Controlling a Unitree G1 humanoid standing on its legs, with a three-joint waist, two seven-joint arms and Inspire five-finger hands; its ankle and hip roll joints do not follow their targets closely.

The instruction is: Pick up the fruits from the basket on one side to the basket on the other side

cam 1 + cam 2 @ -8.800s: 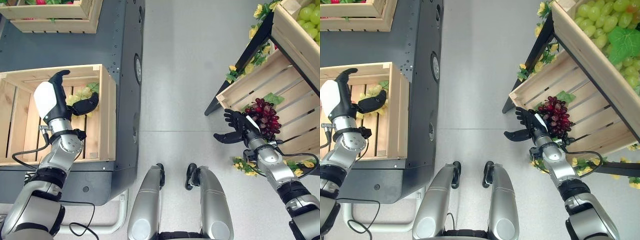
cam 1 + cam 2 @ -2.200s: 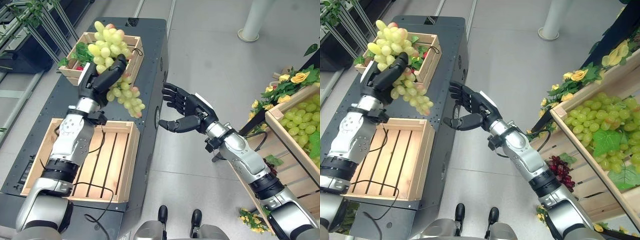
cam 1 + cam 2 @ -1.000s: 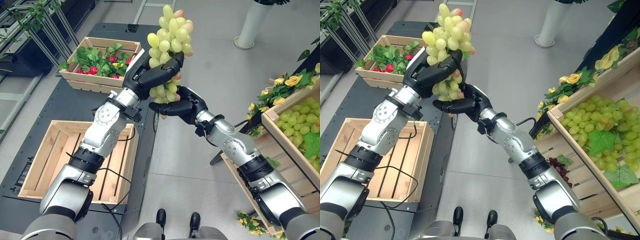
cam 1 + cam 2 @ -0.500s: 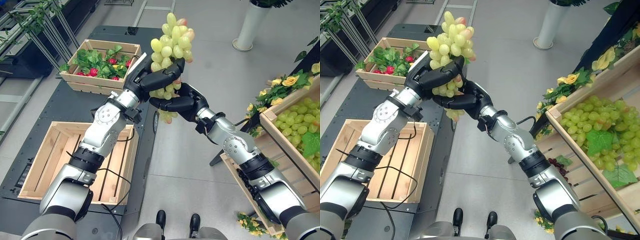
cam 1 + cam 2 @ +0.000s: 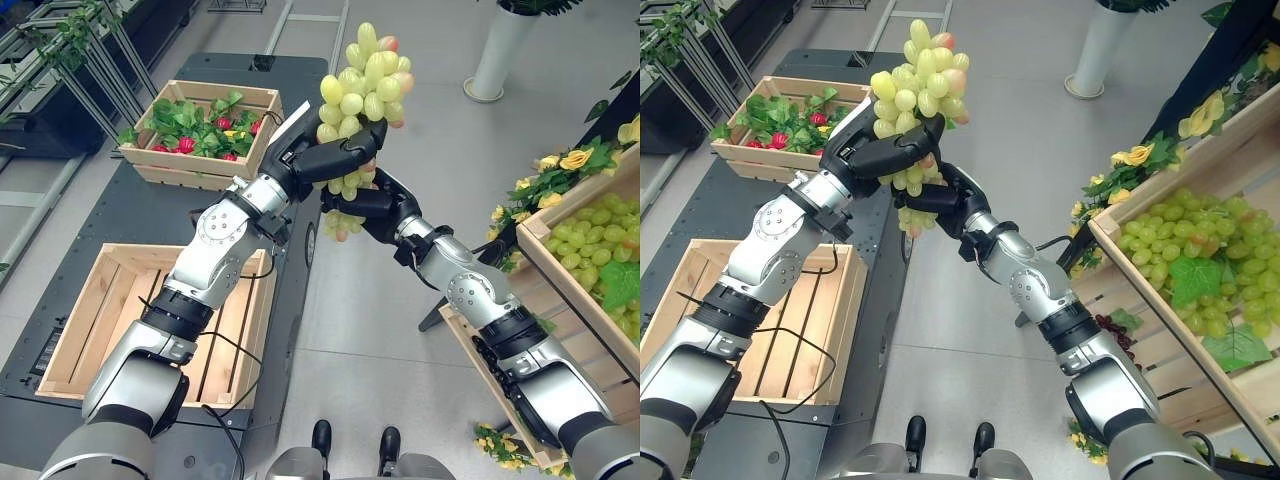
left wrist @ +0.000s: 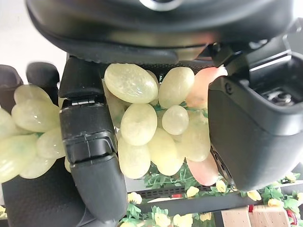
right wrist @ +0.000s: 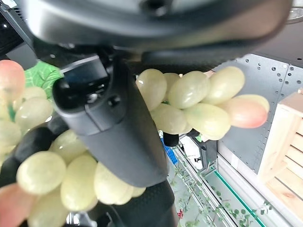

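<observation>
A bunch of green grapes with a few pinkish ones is held up in the air between the two sides. My left hand is shut round its middle, and its wrist view shows the fingers curled over the grapes. From the right, my right hand is curled round the lower part of the same bunch, thumb across it. An empty wooden crate lies on the dark cart at the lower left. A crate of green grapes sits on the stand at the right.
A second crate with leaves and red fruit stands at the back of the dark cart. Yellow flowers trim the right stand, and dark grapes lie on its lower shelf. A white planter stands behind.
Both hands have risen and come together at the bunch. The right hand has closed further round the lower grapes.
</observation>
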